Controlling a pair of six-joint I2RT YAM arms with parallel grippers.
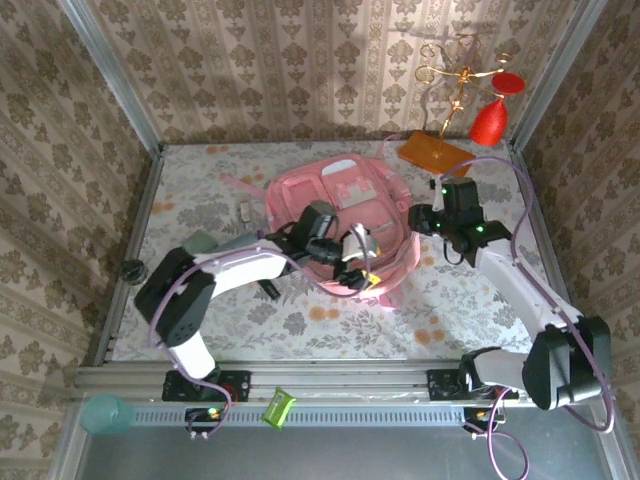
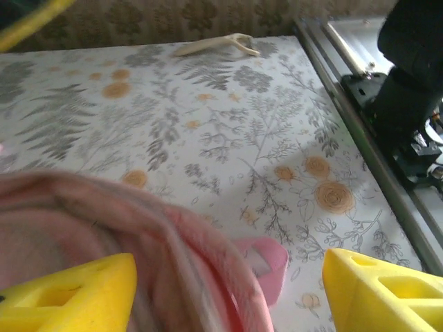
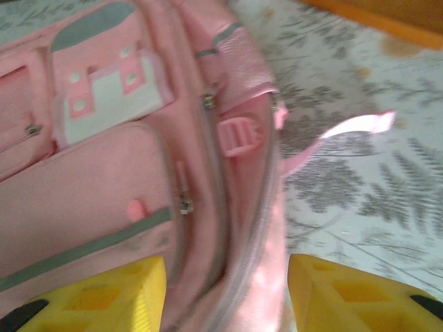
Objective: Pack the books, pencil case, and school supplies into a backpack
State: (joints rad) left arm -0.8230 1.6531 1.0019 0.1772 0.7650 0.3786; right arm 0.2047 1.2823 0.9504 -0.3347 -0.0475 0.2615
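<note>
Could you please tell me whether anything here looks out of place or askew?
Nothing looks spilled or damaged. One oddity: a small green object lies on the front rail, off the table, between the arm bases. The pink backpack lies flat, one strap trailing loose.

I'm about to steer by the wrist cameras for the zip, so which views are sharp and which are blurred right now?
Top external: sharp, the backpack reads clearly. Left wrist: the backpack's near fabric is smeared, while the table pattern behind is crisper. Right wrist: the backpack is mostly clear and the zip pulls can be made out, while the table behind is softer.
</note>
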